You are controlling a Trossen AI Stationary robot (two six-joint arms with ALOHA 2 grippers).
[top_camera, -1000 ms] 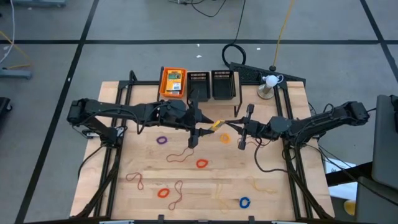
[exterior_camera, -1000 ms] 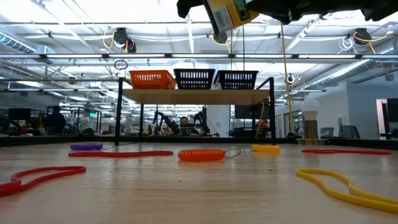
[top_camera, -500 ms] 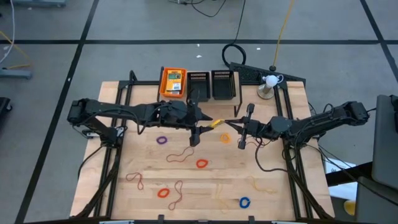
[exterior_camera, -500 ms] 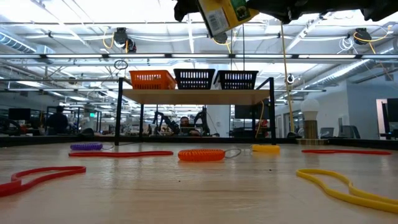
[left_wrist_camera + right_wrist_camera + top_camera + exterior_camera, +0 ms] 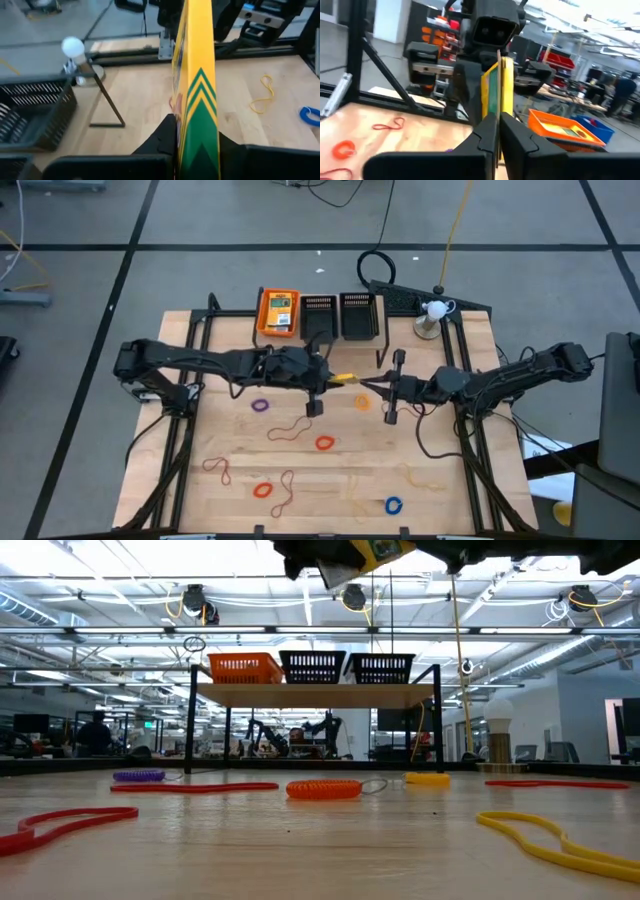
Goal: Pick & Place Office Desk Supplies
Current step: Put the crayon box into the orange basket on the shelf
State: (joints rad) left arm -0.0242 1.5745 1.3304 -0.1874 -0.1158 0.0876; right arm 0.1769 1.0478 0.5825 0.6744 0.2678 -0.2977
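Observation:
A yellow-and-green card box (image 5: pixel 343 378) hangs in the air over the middle of the table, edge-on in both wrist views (image 5: pixel 197 95) (image 5: pixel 497 85). My left gripper (image 5: pixel 326 377) is shut on it from the table's left and my right gripper (image 5: pixel 362 384) from the right. Another card box (image 5: pixel 279 313) lies in the orange bin (image 5: pixel 264 320). On the table lie rubber-band rings: purple (image 5: pixel 261 406), orange (image 5: pixel 362 401), red (image 5: pixel 324 443) and blue (image 5: pixel 393 505). Thin reddish-brown bands (image 5: pixel 288 430) lie loose among them. My left gripper pinches the box's two flat faces (image 5: pixel 196 150) between its two fingers (image 5: pixel 166 136), coming level from the table's left. The box stands on edge, clear of the table. My right gripper pinches the box's opposite end (image 5: pixel 496 107) between its fingers (image 5: pixel 512 131), level from the right.
Two black mesh bins (image 5: pixel 318 315) (image 5: pixel 358 315) stand beside the orange one on a raised shelf at the far edge. A white bulb on a stand (image 5: pixel 432 315) is at the far right. More bands (image 5: pixel 262 489) (image 5: pixel 420 477) lie near the front edge.
My left gripper has moved a little toward the right, in on the box held by my right gripper. In the low view the box has tipped and gone up, mostly out of the picture's top. The bands on the table have not moved.

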